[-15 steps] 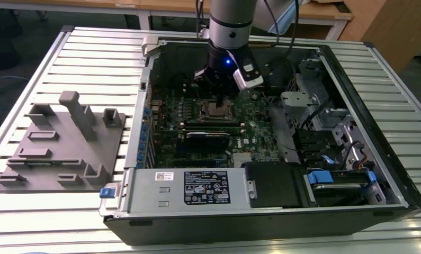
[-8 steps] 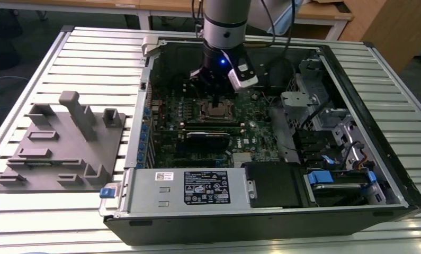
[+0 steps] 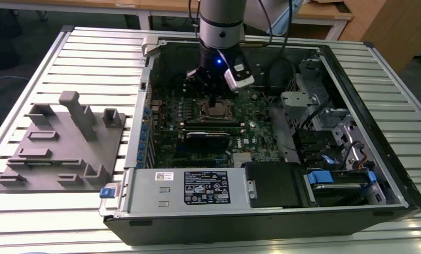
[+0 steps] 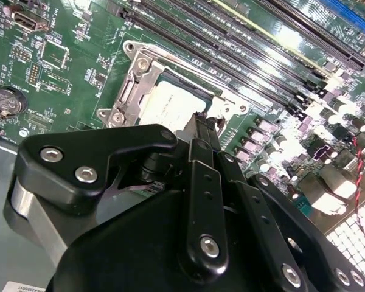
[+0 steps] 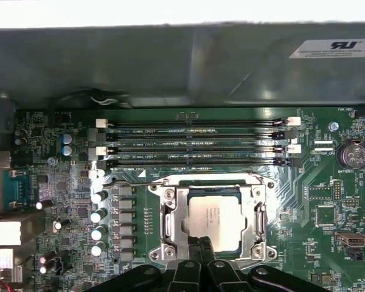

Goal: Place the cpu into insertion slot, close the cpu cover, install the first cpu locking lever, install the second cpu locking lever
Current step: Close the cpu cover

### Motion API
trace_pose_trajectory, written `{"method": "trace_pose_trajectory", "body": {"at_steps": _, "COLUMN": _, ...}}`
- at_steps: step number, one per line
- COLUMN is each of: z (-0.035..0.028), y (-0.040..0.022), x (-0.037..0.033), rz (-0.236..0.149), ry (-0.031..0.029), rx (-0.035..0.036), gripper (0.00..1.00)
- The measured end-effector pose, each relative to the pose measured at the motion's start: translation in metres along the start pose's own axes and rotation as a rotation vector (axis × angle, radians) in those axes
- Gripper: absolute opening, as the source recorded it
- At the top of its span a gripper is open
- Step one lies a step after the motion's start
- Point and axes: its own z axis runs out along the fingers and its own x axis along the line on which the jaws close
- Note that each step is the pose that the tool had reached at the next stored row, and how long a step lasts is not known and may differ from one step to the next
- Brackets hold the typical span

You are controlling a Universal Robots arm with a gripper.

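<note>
Cpu [image 5: 212, 220], small flat square chip with dull silvery top, lies seated in insertion slot [image 5: 208, 182], small dark square socket with metal rim. Black gripper [image 4: 202, 118] has jaws pinched together, nothing visible between; tips at socket's edge, touching or just above cpu cover [image 5: 172, 213], thin silver square cut-out frame. Cover lies flat around chip: judged closed. Placing done, cover apparently done; locking levers' state cannot tell. Around: green motherboard [image 5: 328, 201], long black memory slots [image 5: 194, 137] beside socket, open black computer case [image 3: 267, 225] on slatted metal table [image 3: 90, 58].
</note>
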Motion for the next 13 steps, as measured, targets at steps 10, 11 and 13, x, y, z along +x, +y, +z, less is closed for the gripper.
{"method": "trace_pose_trajectory", "body": {"at_steps": 10, "z": 0.0001, "y": -0.0001, "x": 0.0052, "rz": 0.000, "ry": 0.0000, "rx": 0.0000, "gripper": 0.11}}
{"method": "trace_pose_trajectory", "body": {"at_steps": 11, "z": 0.0001, "y": -0.0002, "x": 0.0061, "rz": 0.000, "ry": 0.0000, "rx": 0.0000, "gripper": 0.11}}
{"method": "trace_pose_trajectory", "body": {"at_steps": 13, "z": 0.0001, "y": -0.0002, "x": 0.0073, "rz": 0.000, "ry": 0.0000, "rx": 0.0001, "gripper": 0.11}}
